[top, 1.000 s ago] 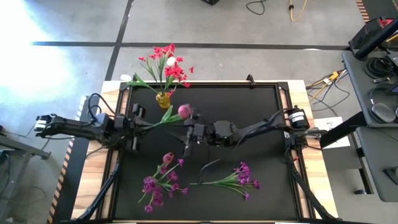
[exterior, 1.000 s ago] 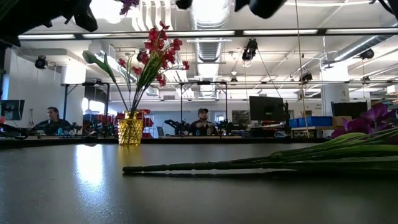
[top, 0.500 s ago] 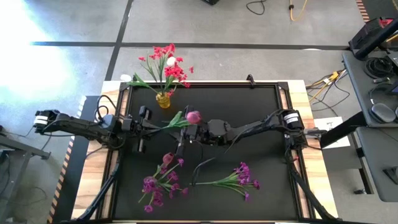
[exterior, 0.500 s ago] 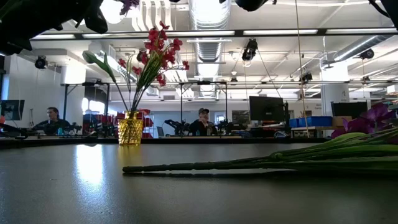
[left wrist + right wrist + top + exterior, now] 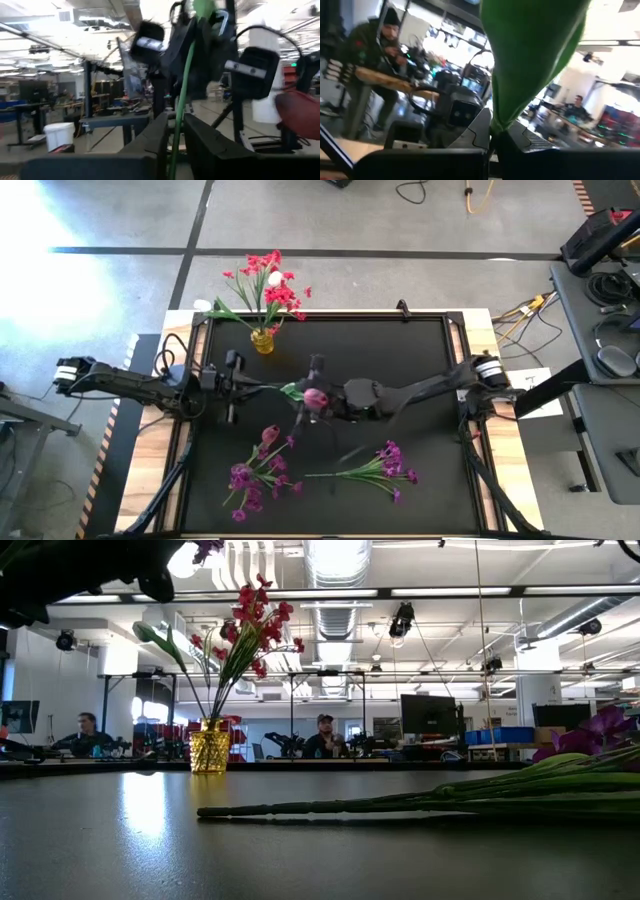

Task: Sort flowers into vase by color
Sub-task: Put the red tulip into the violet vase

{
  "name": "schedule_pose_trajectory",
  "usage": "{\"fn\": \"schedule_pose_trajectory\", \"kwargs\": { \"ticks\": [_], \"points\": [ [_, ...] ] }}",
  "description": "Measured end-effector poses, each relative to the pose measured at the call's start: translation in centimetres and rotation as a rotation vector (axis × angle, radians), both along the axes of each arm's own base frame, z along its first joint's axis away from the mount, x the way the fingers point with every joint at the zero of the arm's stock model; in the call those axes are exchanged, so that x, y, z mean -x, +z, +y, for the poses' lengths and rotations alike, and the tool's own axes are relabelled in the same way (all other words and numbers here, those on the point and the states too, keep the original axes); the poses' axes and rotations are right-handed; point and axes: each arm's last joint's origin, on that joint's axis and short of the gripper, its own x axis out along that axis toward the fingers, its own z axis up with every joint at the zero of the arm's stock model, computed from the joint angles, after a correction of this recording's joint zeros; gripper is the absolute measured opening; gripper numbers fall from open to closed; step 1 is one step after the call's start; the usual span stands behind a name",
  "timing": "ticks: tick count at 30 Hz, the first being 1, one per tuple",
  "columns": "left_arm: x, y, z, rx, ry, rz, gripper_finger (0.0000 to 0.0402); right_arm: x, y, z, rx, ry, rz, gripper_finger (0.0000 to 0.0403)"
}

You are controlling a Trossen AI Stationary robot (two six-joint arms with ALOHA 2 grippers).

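Note:
A flower sprig with a pink bud and a thin green stem hangs above the middle of the black table, held by both grippers. My left gripper is shut on the stem's free end. My right gripper is shut on the sprig near its bud, where a green leaf stands. A yellow vase at the far left holds red blooms and a white bud; it also shows in the low view. My left gripper pinches the green stem between its two fingers, coming level from the table's left, fingers lying roughly along the stem. The sprig is lifted clear of the table. My right gripper is shut on the base of the green leaf, coming level from the table's right. The sprig is clear of the table there too.
Two purple sprigs lie on the near half of the table, one at the near left and one at the near middle; the latter's stem lies across the low view. People sit at desks in the room beyond.
The sprig has turned: its pink bud has swung from the far side of the right gripper toward the table's near edge, and the stem now lies nearly level between the grippers. My left gripper has gone a little toward the table's right. Both stay shut.

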Motion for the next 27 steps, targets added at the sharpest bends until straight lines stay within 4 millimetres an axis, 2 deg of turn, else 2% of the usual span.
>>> {"fn": "schedule_pose_trajectory", "kwargs": {
  "ticks": [3, 9, 14, 18, 22, 27],
  "points": [
    [0.1, 0.0, 0.0, 0.002, 0.007, 0.009, 0.0071, 1.9, 0.9, 0.6, 0.016, -0.052, 0.046, 0.0009],
    [0.5, 0.2, 0.1, -0.017, 0.014, -0.002, 0.0109, 6.9, 0.2, 1.3, -0.025, -0.109, 0.097, 0.0009],
    [0.7, 0.3, 0.1, -0.045, 0.029, -0.006, 0.0121, 10.9, -1.9, 1.8, -0.141, -0.055, 0.123, 0.0009],
    [0.9, 0.3, 0.1, -0.052, 0.032, 0.0, 0.0122, 12.8, -4.0, 2.8, -0.238, 0.0, 0.155, 0.0009],
    [1.1, 0.4, 0.1, -0.065, 0.038, 0.001, 0.0121, 13.8, -5.9, 5.4, -0.3, 0.089, 0.207, 0.0009],
    [1.6, 0.8, 0.2, -0.06, 0.045, -0.035, 0.0113, 14.5, -8.2, 10.0, -0.326, 0.208, 0.285, 0.0009]
  ]
}}
